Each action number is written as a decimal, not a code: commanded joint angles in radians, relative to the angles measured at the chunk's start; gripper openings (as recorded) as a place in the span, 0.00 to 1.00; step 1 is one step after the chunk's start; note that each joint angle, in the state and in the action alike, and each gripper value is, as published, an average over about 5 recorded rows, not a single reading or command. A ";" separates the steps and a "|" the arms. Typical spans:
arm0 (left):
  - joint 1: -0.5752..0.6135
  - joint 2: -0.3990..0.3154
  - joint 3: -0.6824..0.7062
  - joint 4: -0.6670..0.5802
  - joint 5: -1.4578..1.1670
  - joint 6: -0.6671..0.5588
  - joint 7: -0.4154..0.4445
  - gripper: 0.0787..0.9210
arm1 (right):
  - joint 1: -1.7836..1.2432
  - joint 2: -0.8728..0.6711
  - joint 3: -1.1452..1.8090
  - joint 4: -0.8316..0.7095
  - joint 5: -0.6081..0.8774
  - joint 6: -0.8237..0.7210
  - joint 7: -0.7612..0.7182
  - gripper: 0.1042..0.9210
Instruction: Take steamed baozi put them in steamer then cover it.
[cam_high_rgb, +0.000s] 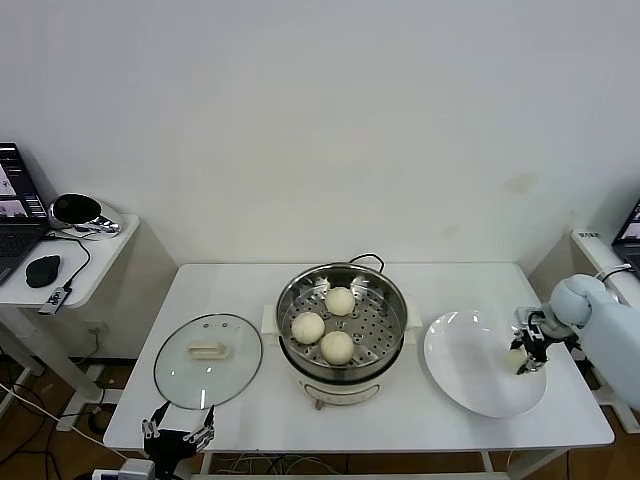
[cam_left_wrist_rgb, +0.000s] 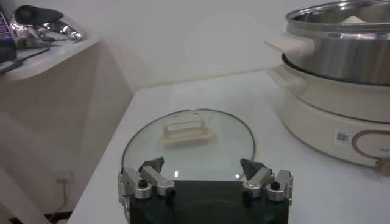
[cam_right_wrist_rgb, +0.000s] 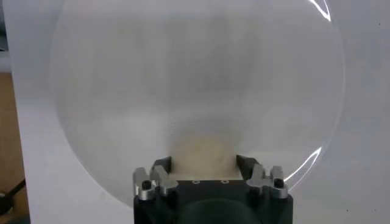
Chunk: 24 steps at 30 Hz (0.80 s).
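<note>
Steamer (cam_high_rgb: 343, 300): polished perforated stainless steel. Cover (cam_high_rgb: 208, 360): clear glass, metal rim. Baozi (cam_high_rgb: 338, 346): smooth, matt. Plate (cam_high_rgb: 465, 385): glossy white. Worktop (cam_high_rgb: 240, 290): smooth matt white.

White rectangular desk (cam_high_rgb: 240, 290) carrying 3 items.
A round clear glass lid (cam_high_rgb: 208, 360) lies at its left, a stainless-steel steamer on a white pot base (cam_high_rgb: 342, 330) stands centre, a flat white plate (cam_high_rgb: 470, 365) sits right.

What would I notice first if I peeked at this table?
Probably the shiny steamer in the middle of the table, with three baozi inside. To its right, the right gripper is closing around a fourth bun on a white plate. The glass cover lies flat on the left.
</note>
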 joint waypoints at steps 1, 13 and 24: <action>-0.001 0.000 0.000 -0.004 -0.001 0.000 0.000 0.88 | 0.005 -0.020 0.000 0.026 0.016 -0.016 -0.012 0.51; -0.005 0.002 0.000 -0.034 0.004 -0.001 -0.002 0.88 | 0.308 -0.149 -0.236 0.230 0.271 -0.130 -0.088 0.51; -0.017 0.012 -0.017 -0.074 -0.014 0.006 0.002 0.88 | 0.726 -0.086 -0.594 0.398 0.564 -0.286 -0.124 0.51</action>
